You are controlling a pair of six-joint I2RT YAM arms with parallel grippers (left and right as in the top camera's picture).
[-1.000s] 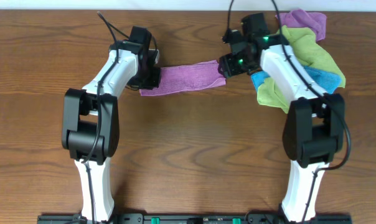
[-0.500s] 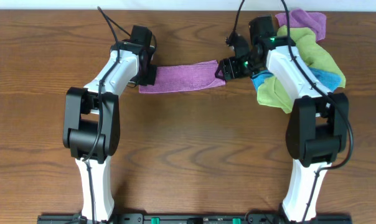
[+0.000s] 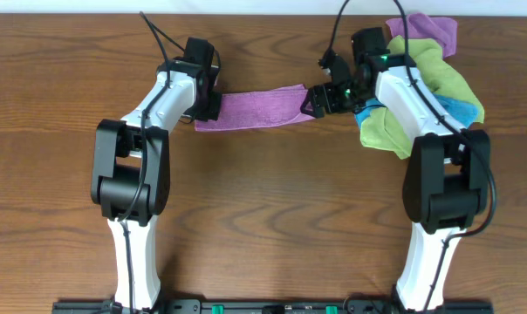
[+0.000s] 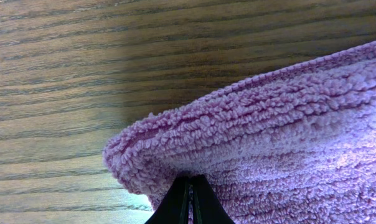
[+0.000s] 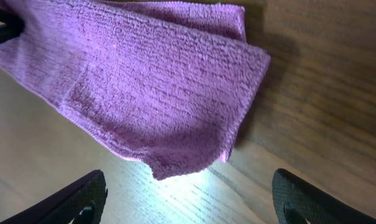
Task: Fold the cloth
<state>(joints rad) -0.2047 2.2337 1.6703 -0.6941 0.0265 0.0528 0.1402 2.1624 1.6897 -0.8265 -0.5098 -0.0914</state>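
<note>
Lilac cloth [image 3: 250, 110], left end hidden under left gripper [image 3: 203, 103]

cloth [image 3: 250, 111] on table [image 3: 263, 201] | cloth pile [image 3: 460, 87] near, to its right

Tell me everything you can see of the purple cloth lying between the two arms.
The cloth is lilac, with a soft ribbed pile like microfibre. Folded into a long strip, layers showing at its right end, it lies on the wooden table. The left gripper is shut on its left end; the open right gripper hovers at the right end, not touching.
</note>
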